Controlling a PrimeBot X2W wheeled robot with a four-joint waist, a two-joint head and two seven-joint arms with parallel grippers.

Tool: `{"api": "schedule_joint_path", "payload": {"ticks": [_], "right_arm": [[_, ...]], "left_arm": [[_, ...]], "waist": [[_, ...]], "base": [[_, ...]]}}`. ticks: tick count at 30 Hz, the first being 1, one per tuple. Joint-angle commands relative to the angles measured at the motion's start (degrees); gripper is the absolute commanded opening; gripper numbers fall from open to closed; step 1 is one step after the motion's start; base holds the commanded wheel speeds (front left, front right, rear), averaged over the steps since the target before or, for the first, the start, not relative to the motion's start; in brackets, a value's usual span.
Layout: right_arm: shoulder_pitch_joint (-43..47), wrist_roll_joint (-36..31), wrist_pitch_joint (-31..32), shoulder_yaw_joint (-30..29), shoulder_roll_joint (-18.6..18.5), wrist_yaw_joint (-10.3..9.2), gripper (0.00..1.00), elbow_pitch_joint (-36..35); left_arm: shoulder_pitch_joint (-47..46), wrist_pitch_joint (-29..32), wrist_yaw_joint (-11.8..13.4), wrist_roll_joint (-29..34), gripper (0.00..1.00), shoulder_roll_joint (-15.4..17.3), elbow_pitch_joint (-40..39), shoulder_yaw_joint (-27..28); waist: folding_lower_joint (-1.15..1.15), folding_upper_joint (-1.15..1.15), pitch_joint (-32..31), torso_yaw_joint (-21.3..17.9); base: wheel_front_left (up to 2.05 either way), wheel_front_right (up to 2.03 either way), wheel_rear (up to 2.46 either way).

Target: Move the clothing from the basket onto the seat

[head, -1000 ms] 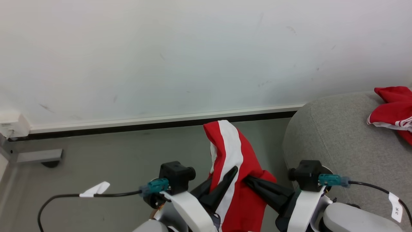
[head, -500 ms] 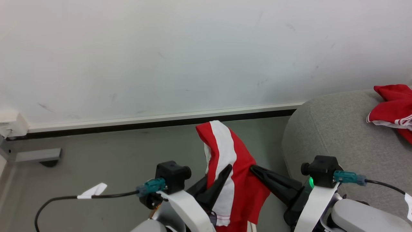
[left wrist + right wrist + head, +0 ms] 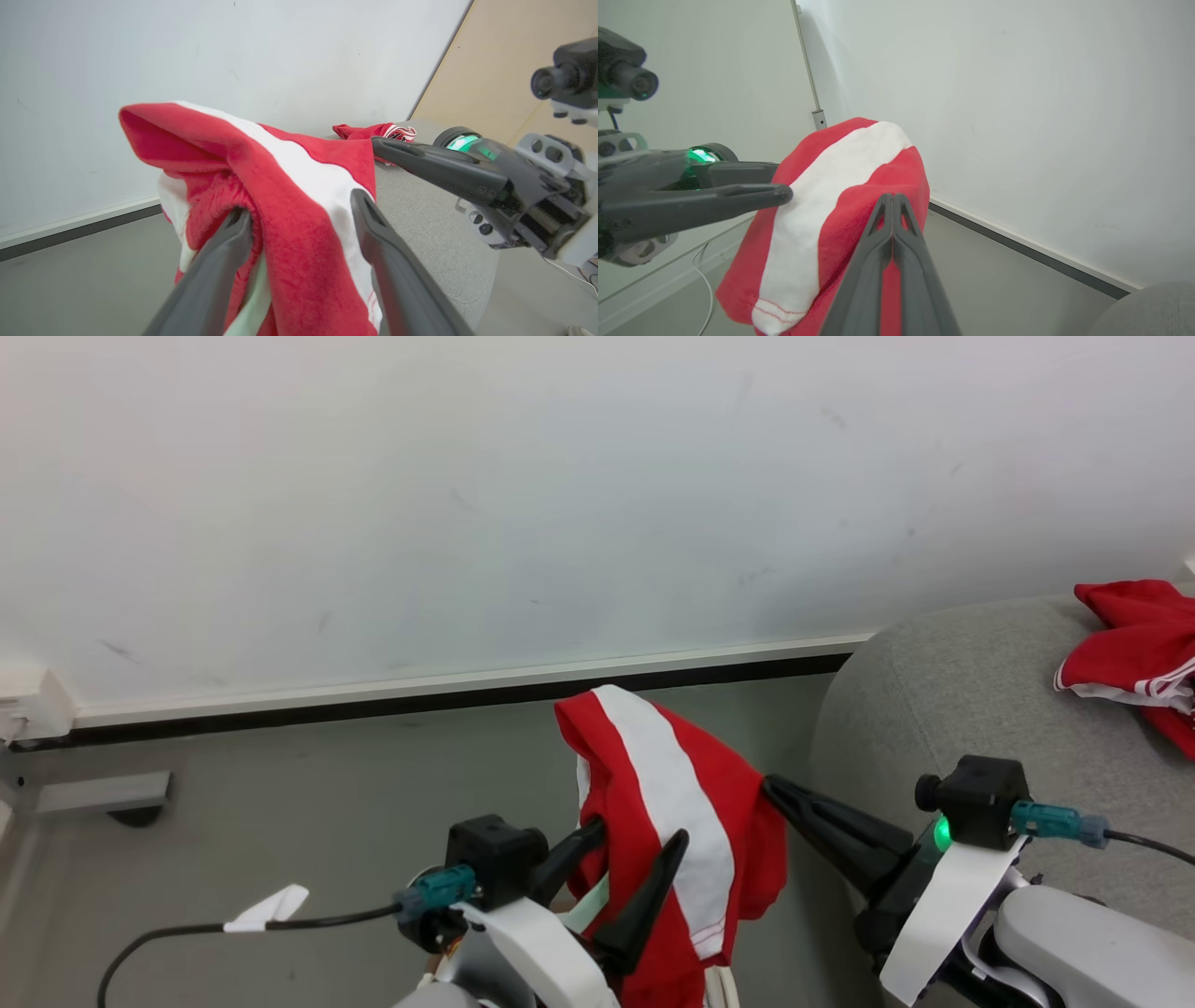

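So the red garment (image 3: 653, 775) is a soft, fleecy-looking thing with one broad white stripe running down it. It's bunched into a hump and hanging in the air over the grey floor (image 3: 280, 784), just off the left edge of the seat (image 3: 934, 709), not on it. The left tool (image 3: 639, 832) is spread wide with cloth draped between and over its two fingers (image 3: 210, 280), so it isn't clamping anything. The right tool (image 3: 767, 784) is closed tight, and its tip sits right at the garment's right-hand edge, pinching a corner of the fabric there. A second red piece (image 3: 1130, 635) with white trim lies crumpled on top of the seat, well away from that left edge. The head view gives the layout: white wall (image 3: 560, 476), dark baseboard (image 3: 467, 695), floor, and the seat's rounded corner. The left wrist view adds the fuzzy nap of the fold up close, plus a tan panel (image 3: 490, 70) behind the right tool. The right wrist view has the stripe's lower end with its red hem stitching, the green light on the left tool and a white cable (image 3: 707, 298) on the floor.
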Motion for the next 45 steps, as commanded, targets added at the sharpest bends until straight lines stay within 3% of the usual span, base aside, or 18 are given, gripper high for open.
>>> {"api": "schedule_joint_path", "payload": {"ticks": [1,19,45], "right_arm": [[-0.4,0.3,-0.3,-0.4,-0.3,-0.15,0.0,0.0],[1.2,-1.8,-0.3,-6.8,-3.5,-0.14,0.0,-1.9],[0.1,-2.8,-0.3,-9.1,-5.7,-0.15,0.0,-4.2]], "left_arm": [[0.4,-0.4,0.2,0.8,1.0,0.2,0.1,0.1],[0.3,-1.6,0.6,1.1,1.0,0.1,1.5,-0.3],[-1.0,-3.2,0.4,1.1,1.0,-0.8,2.9,-1.1]], "waist": [[0.0,0.0,0.0,-0.1],[0.0,0.0,0.7,-4.9],[0.0,0.0,1.2,-10.6]], "base": [[0.0,0.0,0.0],[0.0,0.0,0.0],[0.0,0.0,0.0]]}}
